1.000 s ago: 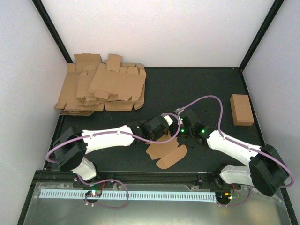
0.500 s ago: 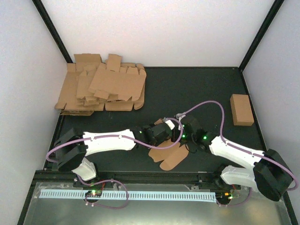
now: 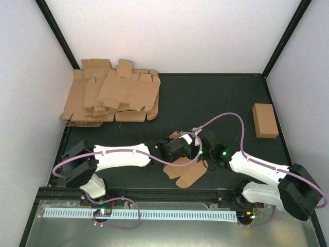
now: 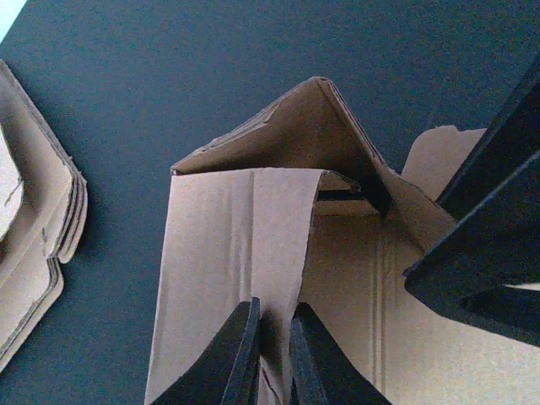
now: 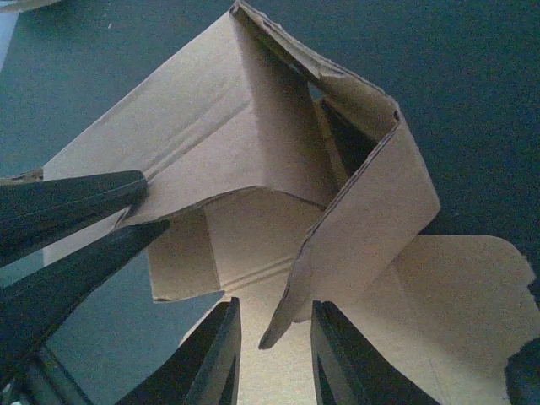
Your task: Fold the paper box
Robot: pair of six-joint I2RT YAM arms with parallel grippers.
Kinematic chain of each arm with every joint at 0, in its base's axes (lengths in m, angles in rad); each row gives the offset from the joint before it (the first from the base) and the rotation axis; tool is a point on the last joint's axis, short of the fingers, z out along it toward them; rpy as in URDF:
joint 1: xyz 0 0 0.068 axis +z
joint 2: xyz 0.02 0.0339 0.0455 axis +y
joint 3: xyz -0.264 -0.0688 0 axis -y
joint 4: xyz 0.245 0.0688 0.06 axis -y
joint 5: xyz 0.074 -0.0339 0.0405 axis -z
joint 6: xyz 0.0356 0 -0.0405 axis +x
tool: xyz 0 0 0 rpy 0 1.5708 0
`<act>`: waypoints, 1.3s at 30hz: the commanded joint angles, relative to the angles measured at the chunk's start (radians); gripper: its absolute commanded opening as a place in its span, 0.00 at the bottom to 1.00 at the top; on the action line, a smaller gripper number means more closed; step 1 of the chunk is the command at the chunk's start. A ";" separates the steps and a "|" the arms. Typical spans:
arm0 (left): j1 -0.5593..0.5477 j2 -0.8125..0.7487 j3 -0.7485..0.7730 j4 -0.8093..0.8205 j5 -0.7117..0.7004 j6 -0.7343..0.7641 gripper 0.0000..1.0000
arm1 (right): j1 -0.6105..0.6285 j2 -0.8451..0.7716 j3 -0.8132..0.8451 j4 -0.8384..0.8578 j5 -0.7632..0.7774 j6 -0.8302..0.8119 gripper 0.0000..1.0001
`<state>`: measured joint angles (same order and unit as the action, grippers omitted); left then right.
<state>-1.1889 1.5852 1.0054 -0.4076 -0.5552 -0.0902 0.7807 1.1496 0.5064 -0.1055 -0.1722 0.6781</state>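
Observation:
The paper box [image 3: 187, 175] is a brown die-cut blank, partly raised into an open sleeve [image 4: 253, 228] on the dark mat near the front centre, its rounded flaps spread toward me. My left gripper [image 4: 275, 342] is shut on the edge of one upright wall panel. My right gripper [image 5: 274, 354] stands open, and a loose flap tip [image 5: 287, 325] hangs between its fingers without being pinched. Both grippers meet over the box in the top view, the left gripper [image 3: 177, 149] and the right gripper [image 3: 205, 153]. The box's raised part [image 5: 253, 143] is mostly hidden from above by them.
A thick heap of flat brown blanks [image 3: 113, 98] lies at the back left, and its edge [image 4: 34, 245] shows in the left wrist view. A closed brown cardboard brick [image 3: 265, 120] sits at the right edge. Purple cables loop over both arms.
My right gripper has opened and let go of the flap it was pinching. Both arms have shifted the box slightly toward the near edge. The left grip is unchanged.

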 commanded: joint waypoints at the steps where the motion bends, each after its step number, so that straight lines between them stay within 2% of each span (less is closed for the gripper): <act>1: -0.055 0.027 -0.007 -0.019 0.076 0.051 0.11 | 0.007 -0.054 -0.004 0.062 0.101 -0.023 0.28; 4: -0.056 0.025 -0.004 -0.020 0.074 0.062 0.11 | 0.006 -0.143 -0.046 0.066 0.131 -0.026 0.31; 9: -0.061 0.035 0.002 -0.018 0.068 0.067 0.11 | -0.005 -0.261 -0.078 0.056 0.148 -0.041 0.45; 14: -0.064 0.042 0.007 -0.024 0.059 0.071 0.11 | -0.047 -0.293 -0.066 0.034 0.091 -0.071 0.56; 21: -0.067 0.045 0.011 -0.026 0.056 0.072 0.11 | -0.148 -0.342 -0.075 0.041 0.007 -0.096 0.63; 26: -0.070 0.048 0.013 -0.027 0.059 0.072 0.11 | -0.251 -0.308 -0.093 0.048 -0.031 -0.098 0.61; 32: -0.073 0.048 0.019 -0.028 0.061 0.072 0.11 | -0.281 -0.179 -0.101 0.070 -0.042 -0.107 0.58; 35: -0.074 0.043 0.018 -0.028 0.063 0.072 0.11 | -0.296 -0.122 -0.107 0.099 -0.038 -0.092 0.45; 39: -0.075 0.045 0.020 -0.025 0.067 0.072 0.11 | -0.308 -0.050 -0.098 0.145 -0.057 -0.094 0.39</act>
<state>-1.2518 1.6058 1.0122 -0.3794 -0.5453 -0.0185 0.4858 1.0527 0.4065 -0.0399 -0.2039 0.5854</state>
